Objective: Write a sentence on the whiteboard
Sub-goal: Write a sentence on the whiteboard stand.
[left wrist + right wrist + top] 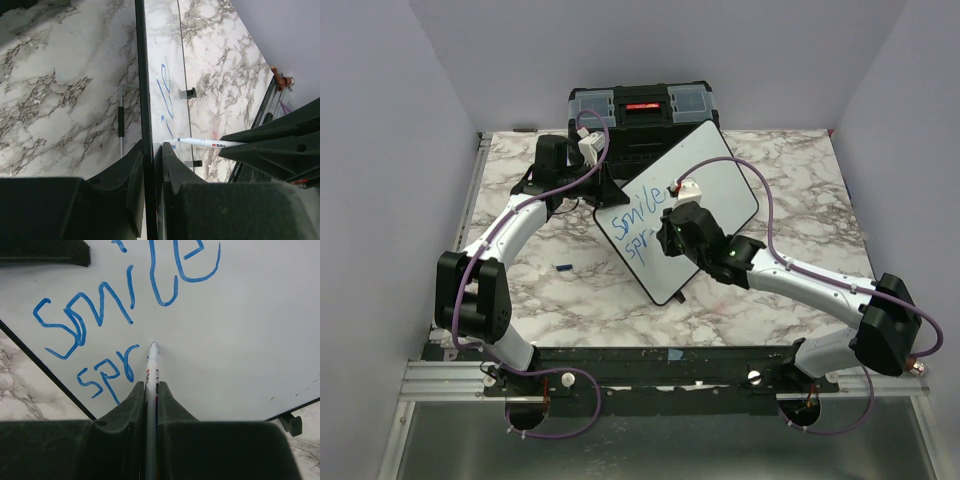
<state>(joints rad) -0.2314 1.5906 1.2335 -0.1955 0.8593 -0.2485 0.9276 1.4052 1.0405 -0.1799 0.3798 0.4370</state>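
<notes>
The whiteboard (715, 185) stands tilted on the marble table, its glossy face toward my right arm. My left gripper (607, 190) (151, 146) is shut on its left rim, one finger on each side of the thin black edge (141, 75). The sentence (125, 290) reads "Smile" in blue, with "spr" (107, 372) below it. My right gripper (672, 240) (151, 386) is shut on a white marker (151, 367). The marker's tip touches the board just right of the "r". The left wrist view shows the marker (210, 144) meeting the board face (167, 75).
A black toolbox (642, 108) sits behind the board at the table's far edge. A small dark cap-like piece (562, 266) lies on the marble table (570, 310) left of the board. White walls close in on three sides. A metal rail (620, 375) runs along the near edge.
</notes>
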